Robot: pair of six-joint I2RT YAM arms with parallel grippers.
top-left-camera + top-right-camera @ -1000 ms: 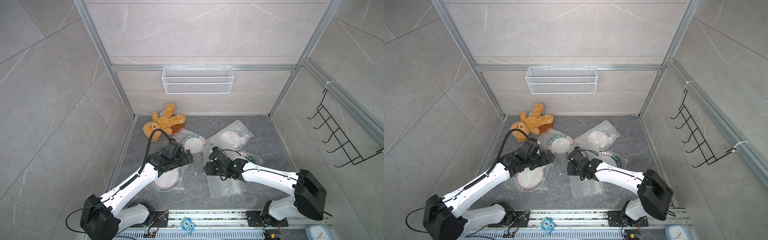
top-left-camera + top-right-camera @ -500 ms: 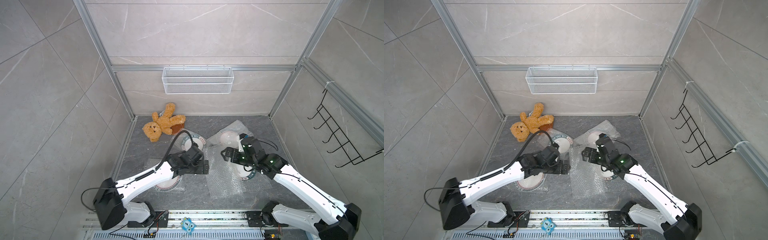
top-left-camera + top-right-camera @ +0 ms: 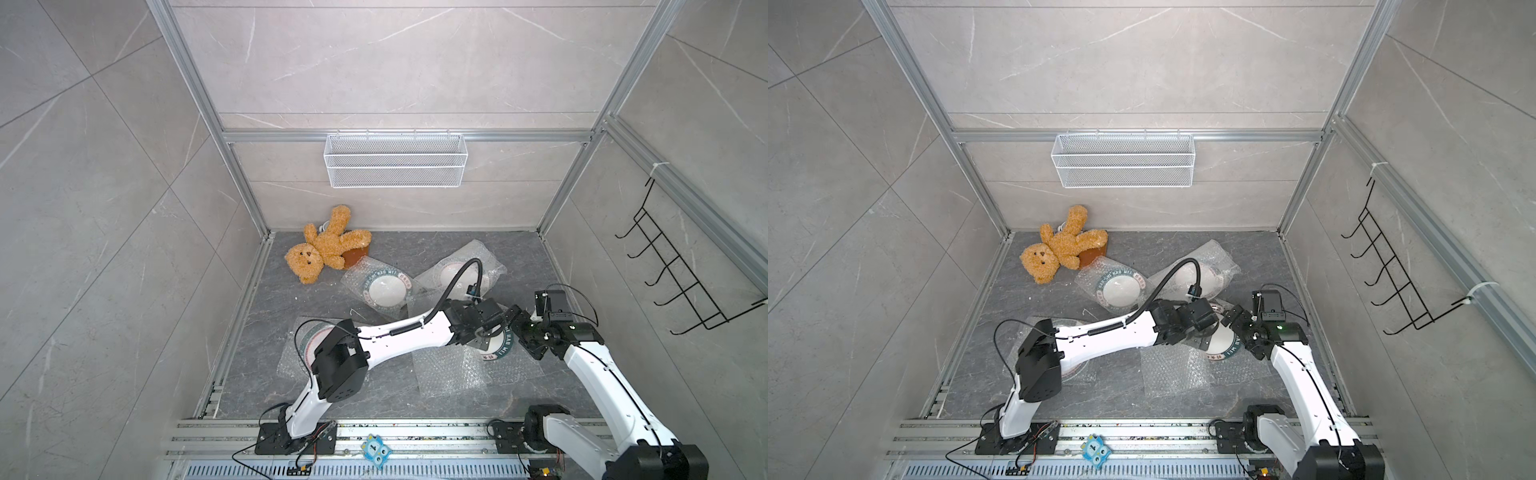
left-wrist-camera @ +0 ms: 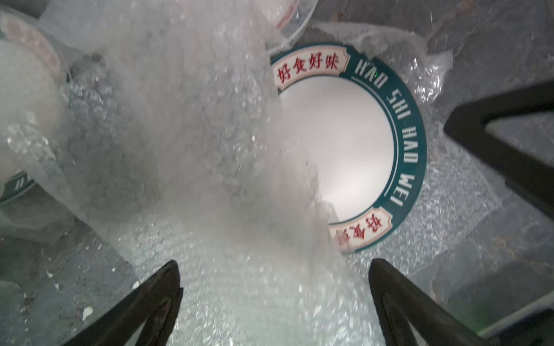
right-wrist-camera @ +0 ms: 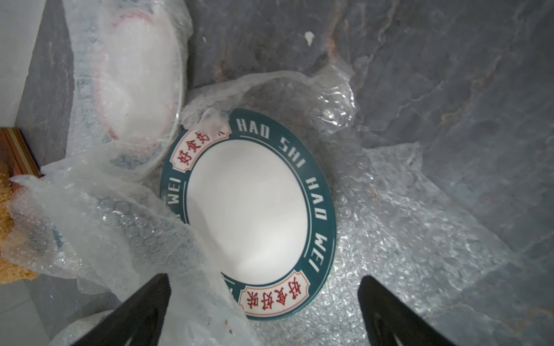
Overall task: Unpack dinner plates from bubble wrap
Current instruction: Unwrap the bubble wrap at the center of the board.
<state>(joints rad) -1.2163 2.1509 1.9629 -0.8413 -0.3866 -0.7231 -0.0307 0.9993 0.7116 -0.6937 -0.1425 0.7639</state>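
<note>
Where the two arms meet at right-centre of the dark grey stone floor, both top views show the black left gripper & black right gripper just above one round white dinner plate w/ dark green lettered rim; arms hide most of it, finger spread hard to read here. It lies on a flat sheet of clear, bubbly bubble wrap. Two more wrapped plates sit behind; a 4th plate is mostly under the left arm. Fluffy tan teddy bear at back left.

Left wrist: fingers spread wide, gripping nothing; blurred wrap flap covers approx half the plate. Black triangular part cut off at frame edge – can't tell what.

Right wrist: fingers wide apart, empty; plate face up on wrap, a flap over one side of its rim. Neighbouring plate only a haze through its wrap.
</note>
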